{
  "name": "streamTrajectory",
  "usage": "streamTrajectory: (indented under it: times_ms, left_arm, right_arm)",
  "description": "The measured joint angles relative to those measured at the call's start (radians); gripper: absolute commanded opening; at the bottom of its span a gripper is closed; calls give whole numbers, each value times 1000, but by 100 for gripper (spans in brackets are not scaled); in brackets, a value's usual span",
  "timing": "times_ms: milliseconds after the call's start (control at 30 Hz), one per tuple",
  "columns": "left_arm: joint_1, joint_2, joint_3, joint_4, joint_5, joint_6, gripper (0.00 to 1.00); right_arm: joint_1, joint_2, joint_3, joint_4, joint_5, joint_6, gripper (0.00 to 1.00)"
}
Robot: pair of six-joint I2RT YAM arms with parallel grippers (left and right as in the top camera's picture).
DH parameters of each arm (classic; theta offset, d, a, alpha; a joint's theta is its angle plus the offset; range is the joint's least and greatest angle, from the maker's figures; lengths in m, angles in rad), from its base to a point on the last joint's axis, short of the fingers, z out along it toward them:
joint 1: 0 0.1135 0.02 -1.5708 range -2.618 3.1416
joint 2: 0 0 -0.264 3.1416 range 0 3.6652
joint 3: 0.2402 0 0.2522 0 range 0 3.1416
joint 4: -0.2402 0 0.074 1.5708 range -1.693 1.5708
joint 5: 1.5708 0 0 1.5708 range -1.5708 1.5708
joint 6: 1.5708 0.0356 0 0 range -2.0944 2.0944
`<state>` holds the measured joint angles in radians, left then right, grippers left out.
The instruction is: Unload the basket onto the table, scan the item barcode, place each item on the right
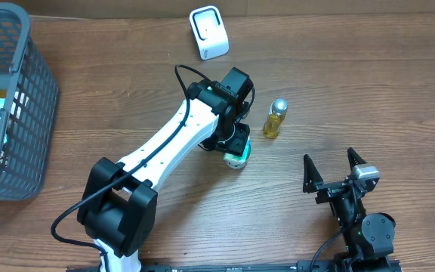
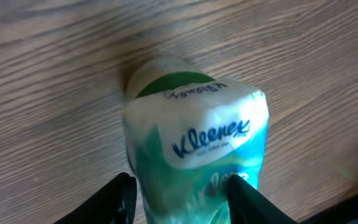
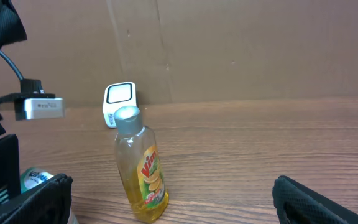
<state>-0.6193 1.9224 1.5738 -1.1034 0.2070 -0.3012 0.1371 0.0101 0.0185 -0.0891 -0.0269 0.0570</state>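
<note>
Currently left gripper [image 1: 234,145] down over Kleenex pack [image 2: 197,134], which lies mid-desk [image 1: 368,75] near dish soap bottle [image 1: 276,119]. Jaws half-closed, closing around pack sides, likely to carry it to white scanner [image 1: 208,32]. Right gripper [image 1: 329,157] parked at near edge, jaws wide, empty.

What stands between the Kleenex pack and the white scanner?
The left hand does. The yellow bottle stands to the side of the Kleenex pack, off the line to the scanner. The left hand is closing on the pack.

Wood table [image 1: 368,91] bears basket [image 1: 42,91]; white scanner [image 1: 208,32]; yellow bottle [image 1: 275,121]; tissue pack [image 2: 197,143]
</note>
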Motion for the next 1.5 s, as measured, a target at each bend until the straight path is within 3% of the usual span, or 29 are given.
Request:
streamTrajectory:
  times_ms: [167,233,367,400,567,700,833,967,1200,1500]
  left_arm:
    - [0,-2,-18,27,30,-8,37]
    - [0,-2,-19,28,35,-11,26]
    - [0,-6,-19,31,42,-13,14]
    - [0,-6,-18,31,44,-16,4]
    - [0,-7,4,-7,47,-13,4]
    - [0,-6,121,-99,33,0,4]
    - [0,-7,262,-214,-73,8,4]
    - [0,-7,276,-282,-225,-48,4]
    - [0,-7,122,-142,-340,-134,4]
    - [-20,-7,-2,-37,-294,-159,4]
  right_arm:
    - [0,0,0,0,0,0,100]
    - [0,0,0,0,0,0,100]
    - [0,0,0,0,0,-1,100]
    - [0,0,0,0,0,0,100]
    - [0,0,0,1,1,0,100]
    - [0,0,0,0,0,0,100]
    - [0,0,0,0,1,0,100]
    - [0,0,0,0,0,0,100]
    - [0,0,0,0,1,0,100]
    - [0,0,0,0,1,0,100]
